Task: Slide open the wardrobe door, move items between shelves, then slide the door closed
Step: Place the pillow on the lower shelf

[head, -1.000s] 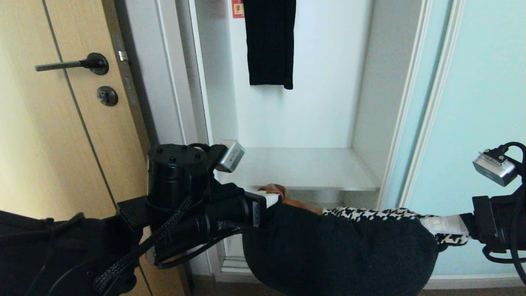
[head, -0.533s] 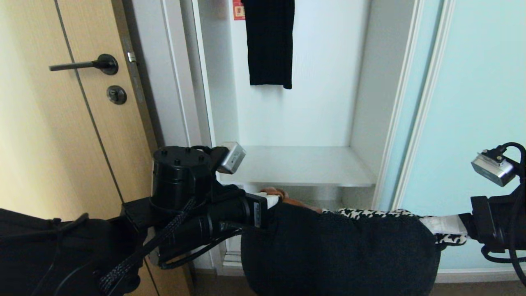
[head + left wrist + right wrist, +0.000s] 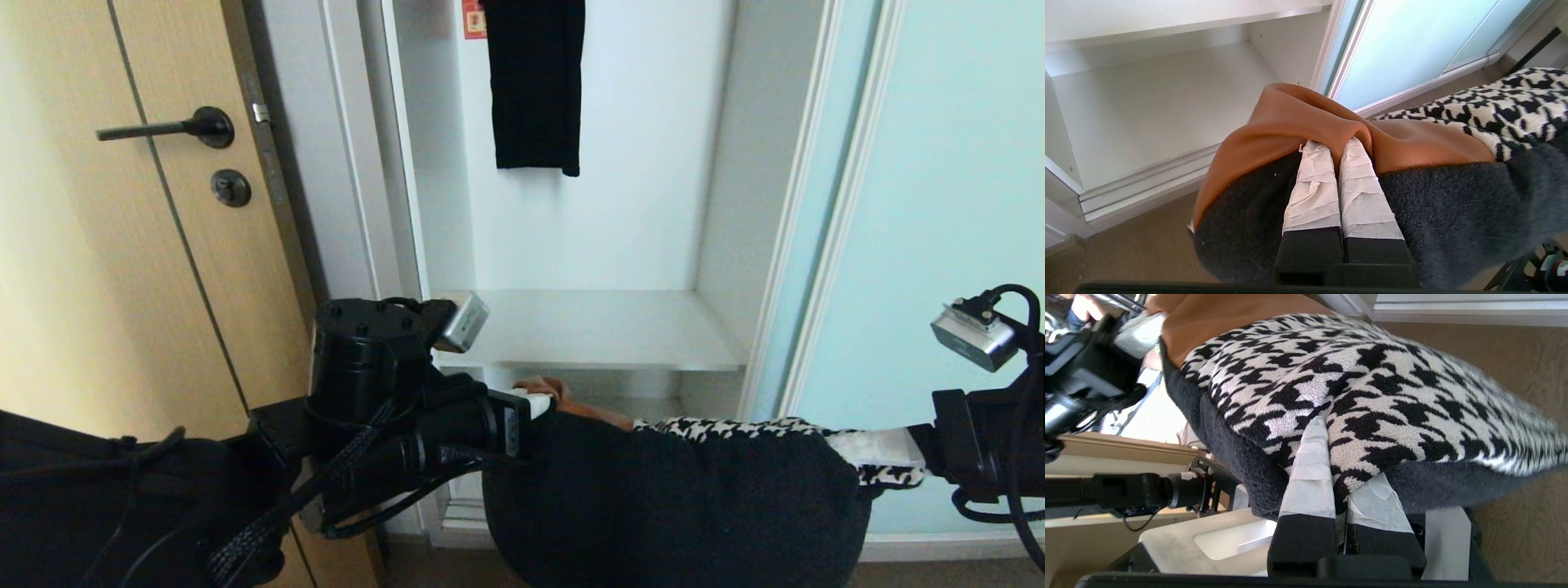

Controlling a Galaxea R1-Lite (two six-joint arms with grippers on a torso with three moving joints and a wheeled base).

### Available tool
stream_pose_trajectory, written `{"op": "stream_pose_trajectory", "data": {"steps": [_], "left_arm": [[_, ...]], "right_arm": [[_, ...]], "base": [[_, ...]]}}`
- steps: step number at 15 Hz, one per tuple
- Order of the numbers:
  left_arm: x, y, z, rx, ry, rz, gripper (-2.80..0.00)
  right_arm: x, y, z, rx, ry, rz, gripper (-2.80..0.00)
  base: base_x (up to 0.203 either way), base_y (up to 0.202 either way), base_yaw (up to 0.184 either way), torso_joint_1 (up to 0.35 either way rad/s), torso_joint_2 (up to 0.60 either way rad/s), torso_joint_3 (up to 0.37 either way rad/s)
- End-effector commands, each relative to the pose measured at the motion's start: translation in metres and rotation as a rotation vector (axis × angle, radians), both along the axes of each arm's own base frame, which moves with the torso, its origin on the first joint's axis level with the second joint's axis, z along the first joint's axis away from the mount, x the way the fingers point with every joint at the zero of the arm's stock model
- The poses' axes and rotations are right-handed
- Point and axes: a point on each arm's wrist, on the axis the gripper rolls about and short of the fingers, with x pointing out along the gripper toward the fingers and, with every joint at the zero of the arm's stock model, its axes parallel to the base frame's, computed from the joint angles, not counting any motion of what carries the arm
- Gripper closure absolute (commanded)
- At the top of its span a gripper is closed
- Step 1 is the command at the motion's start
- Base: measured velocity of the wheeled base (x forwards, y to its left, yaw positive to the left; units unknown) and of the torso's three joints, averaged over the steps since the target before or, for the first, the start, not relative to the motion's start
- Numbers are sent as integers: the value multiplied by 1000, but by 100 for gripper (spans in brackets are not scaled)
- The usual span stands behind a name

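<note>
Cushion in transit, door open: mid-task holding entry.

Wooden door with lever handle stands at far left, no part of my job. My left gripper is clamped on the left end of the cushion, its taped fingers pinched tight on the rust-brown and black layers. Cushion hangs in front of the wardrobe, below the upper shelf, on neither board; the lower shelf lies behind it. Long black garment hangs above. My right gripper is closed on the houndstooth end. Sliding wardrobe door sits pushed aside at right. Reckoning: opening done; placing on a shelf and closing remain.
</note>
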Motion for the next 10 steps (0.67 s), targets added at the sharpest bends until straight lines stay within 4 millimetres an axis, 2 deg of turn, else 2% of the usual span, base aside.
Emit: {"op": "stream_pose_trajectory", "data": {"steps": [1, 10], "left_arm": [[3, -2, 0, -11, -6, 1, 0], [5, -3, -8, -5, 20, 14, 0]], "right_arm": [[1, 0, -2, 6, 11, 8, 0], [9, 1, -10, 9, 35, 11, 0]], "base": [[0, 0, 0, 0, 0, 0], [0, 0, 0, 2, 2, -168]]}}
